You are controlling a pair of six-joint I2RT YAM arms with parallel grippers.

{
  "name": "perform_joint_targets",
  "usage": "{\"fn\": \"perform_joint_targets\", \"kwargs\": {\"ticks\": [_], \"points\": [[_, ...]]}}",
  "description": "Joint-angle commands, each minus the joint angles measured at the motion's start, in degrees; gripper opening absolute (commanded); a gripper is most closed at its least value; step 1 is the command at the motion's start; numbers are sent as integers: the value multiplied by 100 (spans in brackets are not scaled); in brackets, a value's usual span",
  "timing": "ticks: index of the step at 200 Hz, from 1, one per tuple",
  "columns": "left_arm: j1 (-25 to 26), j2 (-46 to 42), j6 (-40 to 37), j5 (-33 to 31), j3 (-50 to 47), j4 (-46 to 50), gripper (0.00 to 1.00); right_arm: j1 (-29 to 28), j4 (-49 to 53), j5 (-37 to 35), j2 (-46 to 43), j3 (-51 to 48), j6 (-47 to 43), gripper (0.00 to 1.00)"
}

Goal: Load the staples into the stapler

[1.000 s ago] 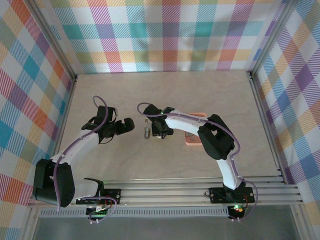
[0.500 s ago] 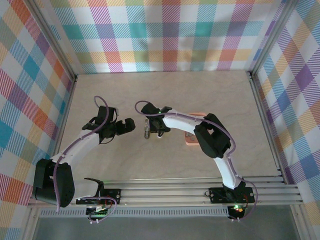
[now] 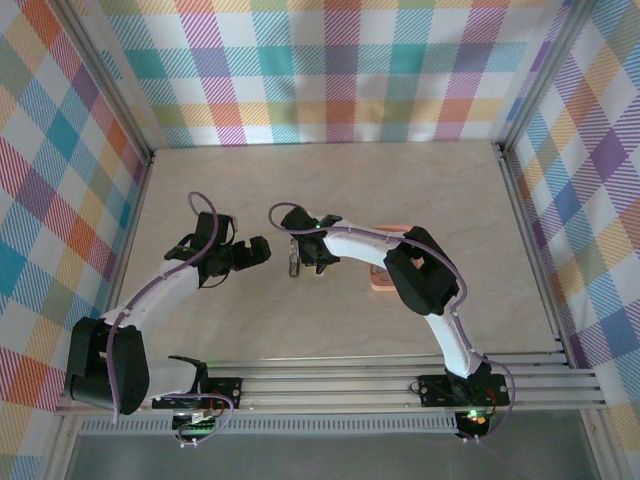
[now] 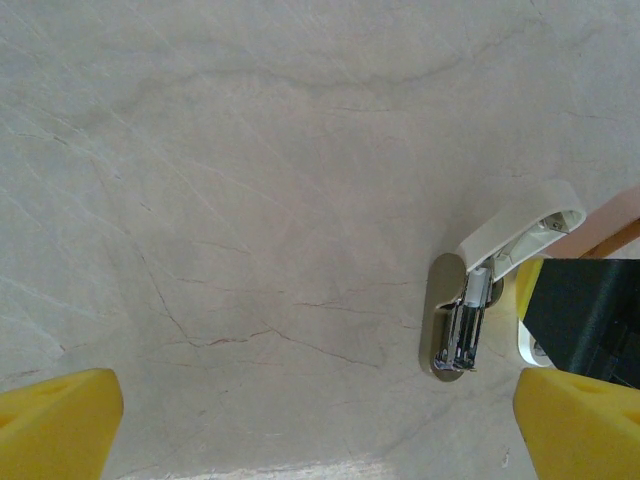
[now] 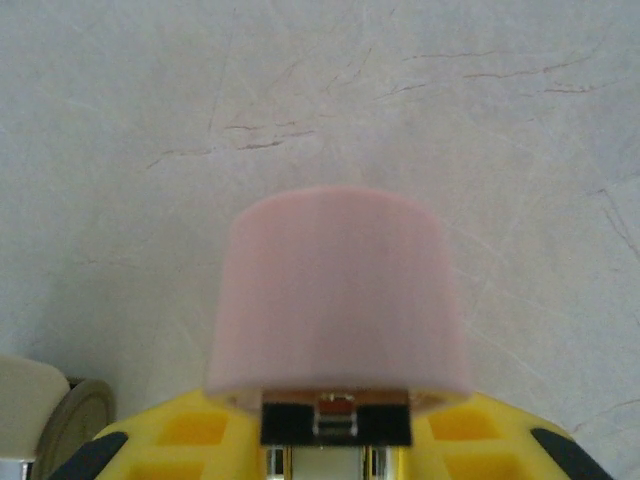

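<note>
**Stapler (image 4: 455, 325) open on tabletop (image 4: 250, 200)**

The stapler, lid tilted up, lies just beside the right jaws, apart from the wide-spread left jaws. A pink block (image 5: 340, 295) sits at the right jaws' tips; whether they grip it, I cannot tell.

A pale table (image 3: 330, 190) with faint grain and thin dark hairline marks forms the floor of the cell. Checked walls (image 3: 340, 60) in many colours stand on three sides. An orange tray (image 3: 378, 284), mostly covered, seems to lie flat right of centre. Metal rails (image 3: 330, 385) run along the near edge
</note>
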State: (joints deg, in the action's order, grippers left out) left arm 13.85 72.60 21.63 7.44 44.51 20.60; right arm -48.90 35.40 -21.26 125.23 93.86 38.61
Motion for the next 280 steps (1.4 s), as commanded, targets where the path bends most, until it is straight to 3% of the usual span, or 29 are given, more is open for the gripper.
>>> {"fn": "perform_joint_targets", "kwargs": {"ticks": [1,49,95,203,280], "points": [[48,-17,-49,-59,71,-4,100,36,87,-275,-22,47,164,27],[72,-16,-50,-70,66,-13,100,39,176,-316,-84,-13,367,28],[92,-34,-61,-76,81,-16,100,39,-1,-231,-230,-105,281,43],[316,-171,-190,233,93,-92,100,8,-262,-46,-1417,-747,-2,51],[390,-46,-169,1230,174,-651,100,34,-465,231,-2507,-1642,-83,52]]}}
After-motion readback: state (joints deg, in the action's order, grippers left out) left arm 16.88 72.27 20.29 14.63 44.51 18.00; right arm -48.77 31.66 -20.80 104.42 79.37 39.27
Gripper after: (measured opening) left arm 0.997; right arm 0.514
